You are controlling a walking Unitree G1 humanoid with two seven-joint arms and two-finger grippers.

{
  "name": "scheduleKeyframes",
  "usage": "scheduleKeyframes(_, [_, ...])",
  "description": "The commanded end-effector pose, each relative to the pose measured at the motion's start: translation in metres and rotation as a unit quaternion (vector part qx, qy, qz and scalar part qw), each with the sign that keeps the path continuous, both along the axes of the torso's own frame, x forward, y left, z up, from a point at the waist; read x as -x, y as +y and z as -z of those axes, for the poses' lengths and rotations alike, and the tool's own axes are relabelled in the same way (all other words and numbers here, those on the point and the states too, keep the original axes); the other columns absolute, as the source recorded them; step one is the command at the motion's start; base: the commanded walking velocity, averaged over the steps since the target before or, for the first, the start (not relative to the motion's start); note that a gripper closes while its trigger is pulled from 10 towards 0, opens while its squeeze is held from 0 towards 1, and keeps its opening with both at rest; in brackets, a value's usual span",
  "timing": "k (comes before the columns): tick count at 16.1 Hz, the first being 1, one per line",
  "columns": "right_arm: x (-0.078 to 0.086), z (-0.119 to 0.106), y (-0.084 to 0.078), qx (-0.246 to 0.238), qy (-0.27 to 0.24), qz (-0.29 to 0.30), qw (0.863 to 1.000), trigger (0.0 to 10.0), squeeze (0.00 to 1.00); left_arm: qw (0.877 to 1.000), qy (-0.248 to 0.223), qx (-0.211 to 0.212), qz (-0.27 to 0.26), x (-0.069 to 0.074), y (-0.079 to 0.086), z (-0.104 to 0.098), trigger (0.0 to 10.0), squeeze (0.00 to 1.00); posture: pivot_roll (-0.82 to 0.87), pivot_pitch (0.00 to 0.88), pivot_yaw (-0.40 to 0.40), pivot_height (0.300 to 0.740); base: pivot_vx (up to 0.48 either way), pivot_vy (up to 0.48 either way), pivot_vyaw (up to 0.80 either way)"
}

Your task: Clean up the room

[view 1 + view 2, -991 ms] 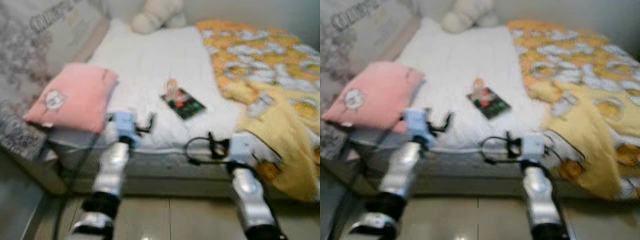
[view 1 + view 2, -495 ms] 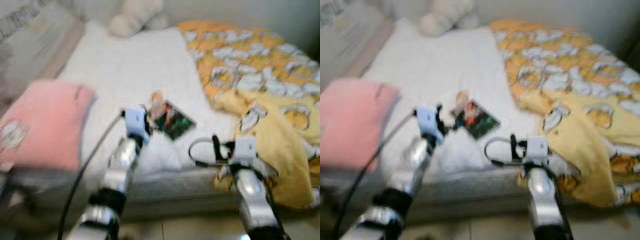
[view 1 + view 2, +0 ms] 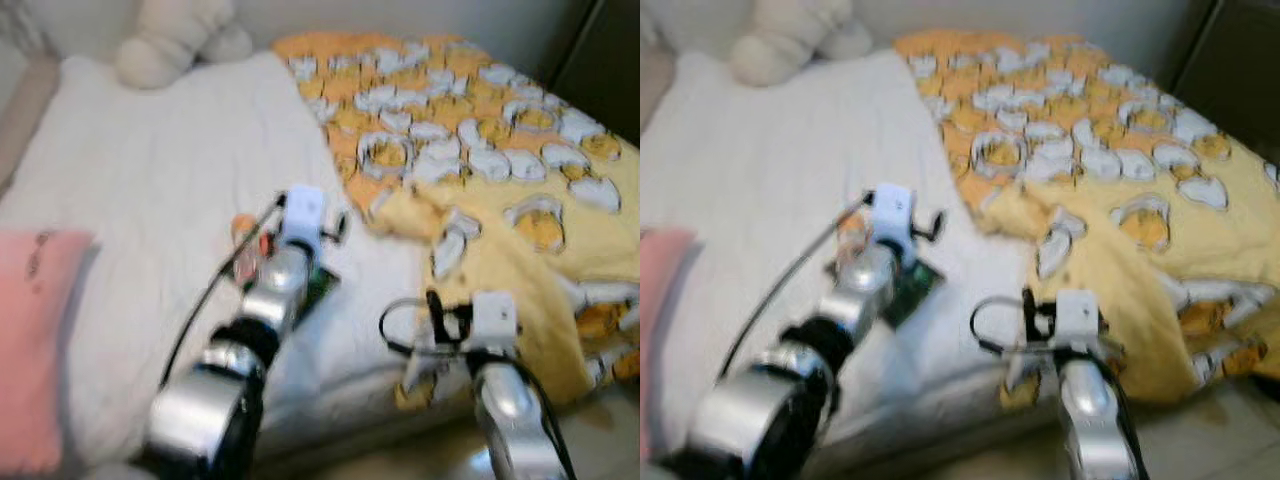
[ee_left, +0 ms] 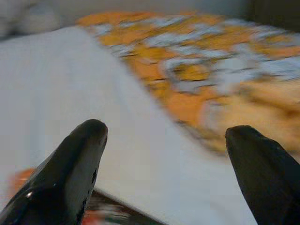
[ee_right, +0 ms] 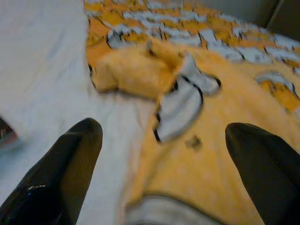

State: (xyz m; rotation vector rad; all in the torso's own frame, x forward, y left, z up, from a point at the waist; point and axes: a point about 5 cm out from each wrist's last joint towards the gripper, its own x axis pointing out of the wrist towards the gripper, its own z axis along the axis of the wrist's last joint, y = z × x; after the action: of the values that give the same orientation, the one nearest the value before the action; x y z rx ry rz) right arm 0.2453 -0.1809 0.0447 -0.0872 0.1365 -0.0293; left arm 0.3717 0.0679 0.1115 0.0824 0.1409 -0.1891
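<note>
A white bed [image 3: 150, 170] holds a dark flat packet [image 3: 318, 287] with an orange item [image 3: 243, 232] beside it, near the mattress's front middle. My left gripper [image 4: 166, 130] is stretched out over the sheet just above that packet, open with nothing between its fingers [image 4: 79, 154]. The orange item [image 4: 21, 180] and the packet's edge [image 4: 117, 211] lie under its near side. My right gripper [image 5: 164, 126] hovers open by the bed's front edge, over a crumpled yellow patterned blanket [image 5: 206, 154]. That blanket [image 3: 480, 170] covers the bed's right half.
A cream plush toy [image 3: 165, 45] rests at the head of the bed. A pink pillow [image 3: 30, 340] lies at the near left. The blanket hangs over the mattress's front right corner. Pale floor tiles [image 3: 1240, 420] show at the lower right.
The camera has moved closer and swung right. My left arm has reached forward from the bed's front edge to above the packet. The right arm has stayed low by the edge.
</note>
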Motion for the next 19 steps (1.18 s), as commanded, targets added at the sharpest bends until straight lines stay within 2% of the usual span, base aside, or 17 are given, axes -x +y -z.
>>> scheduleKeyframes(1, [0.007, 0.002, 0.006, -0.004, 0.011, -0.010, 1.000, 10.0, 0.00, 0.999, 0.016, -0.003, -0.036, -0.003, 0.013, 0.003, 10.0, 0.00, -0.09, 0.000, -0.018, 0.740, 0.000, 0.000, 0.00])
scheduleKeyframes(2, [0.014, 0.003, 0.004, 0.003, 0.016, -0.010, 1.000, 10.0, 0.00, 0.999, 0.006, -0.015, -0.041, -0.007, 0.015, -0.003, 10.0, 1.00, -0.11, 0.000, -0.017, 0.740, 0.000, 0.000, 0.00])
scheduleKeyframes(3, [0.021, 0.003, 0.003, 0.004, 0.021, -0.007, 1.000, 10.0, 0.00, 0.998, 0.017, -0.030, -0.052, -0.009, 0.018, -0.004, 10.0, 1.00, -0.12, 0.000, -0.020, 0.740, 0.000, 0.000, 0.00])
scheduleKeyframes(5, [0.036, 0.003, 0.001, 0.007, 0.031, -0.008, 0.999, 10.0, 0.00, 0.996, 0.033, -0.034, -0.076, -0.012, 0.026, -0.005, 10.0, 1.00, -0.15, 0.000, -0.026, 0.740, 0.000, 0.000, 0.00])
scheduleKeyframes(6, [0.052, 0.002, 0.000, 0.016, 0.044, -0.015, 0.999, 10.0, 0.00, 0.995, 0.042, -0.041, -0.086, -0.013, 0.031, -0.004, 10.0, 1.00, -0.17, 0.000, -0.033, 0.740, 0.000, 0.000, 0.00])
scheduleKeyframes(8, [0.073, 0.000, -0.003, 0.023, 0.062, -0.017, 0.998, 10.0, 0.00, 0.992, 0.070, -0.042, -0.101, -0.010, 0.039, 0.004, 10.0, 1.00, -0.20, 0.069, -0.048, 0.740, 0.000, 0.000, 0.00])
scheduleKeyframes(10, [0.097, -0.006, -0.003, 0.032, 0.081, -0.023, 0.996, 10.0, 0.00, 0.987, 0.075, -0.060, -0.127, -0.010, 0.050, 0.007, 10.0, 1.00, -0.23, 0.138, -0.058, 0.740, 0.000, 0.000, 0.00])
scheduleKeyframes(12, [0.113, -0.012, 0.001, 0.036, 0.089, -0.033, 0.995, 10.0, 0.00, 0.984, 0.081, -0.069, -0.144, -0.010, 0.059, 0.008, 10.0, 1.00, -0.25, 0.171, -0.060, 0.740, 0.000, 0.000, 0.00])
scheduleKeyframes(13, [0.115, -0.013, 0.002, 0.036, 0.090, -0.035, 0.995, 10.0, 0.00, 0.983, 0.084, -0.066, -0.148, -0.010, 0.061, 0.008, 10.0, 1.00, -0.25, 0.171, -0.060, 0.740, 0.000, 0.000, 0.00])
scheduleKeyframes(14, [0.121, -0.016, 0.012, 0.027, 0.089, -0.050, 0.994, 10.0, 0.00, 0.982, 0.080, -0.037, -0.166, -0.012, 0.068, 0.003, 10.0, 1.00, -0.25, 0.186, -0.063, 0.740, 0.000, 0.000, 0.00])
scheduleKeyframes(15, [0.119, -0.022, 0.015, 0.018, 0.076, -0.047, 0.996, 10.0, 0.00, 0.988, 0.046, -0.030, -0.146, -0.016, 0.065, -0.006, 10.0, 0.00, -0.24, 0.178, -0.052, 0.740, 0.000, 0.000, 0.00])
scheduleKeyframes(16, [0.116, -0.028, 0.017, 0.004, 0.064, -0.038, 0.997, 10.0, 0.00, 0.993, 0.017, 0.005, -0.113, -0.017, 0.057, -0.011, 10.0, 0.00, -0.22, 0.154, -0.039, 0.740, 0.000, 0.000, 0.00])
scheduleKeyframes(17, [0.112, -0.038, 0.017, -0.006, 0.038, -0.032, 0.999, 10.0, 0.00, 0.996, -0.031, 0.049, -0.072, -0.012, 0.048, -0.013, 10.0, 0.00, -0.19, 0.130, -0.032, 0.740, 0.000, 0.000, 0.00])
scheduleKeyframes(18, [0.109, -0.046, 0.015, -0.016, 0.015, -0.026, 0.999, 10.0, 0.00, 0.994, -0.074, 0.071, -0.036, 0.003, 0.044, -0.010, 10.0, 0.00, -0.14, 0.094, -0.022, 0.740, 0.000, 0.000, 0.00])
scheduleKeyframes(19, [0.104, -0.052, 0.011, -0.022, -0.001, -0.019, 1.000, 10.0, 0.00, 0.991, -0.102, 0.088, -0.011, 0.029, 0.044, -0.009, 10.0, 0.00, -0.11, 0.057, -0.016, 0.740, 0.000, 0.000, 0.00])
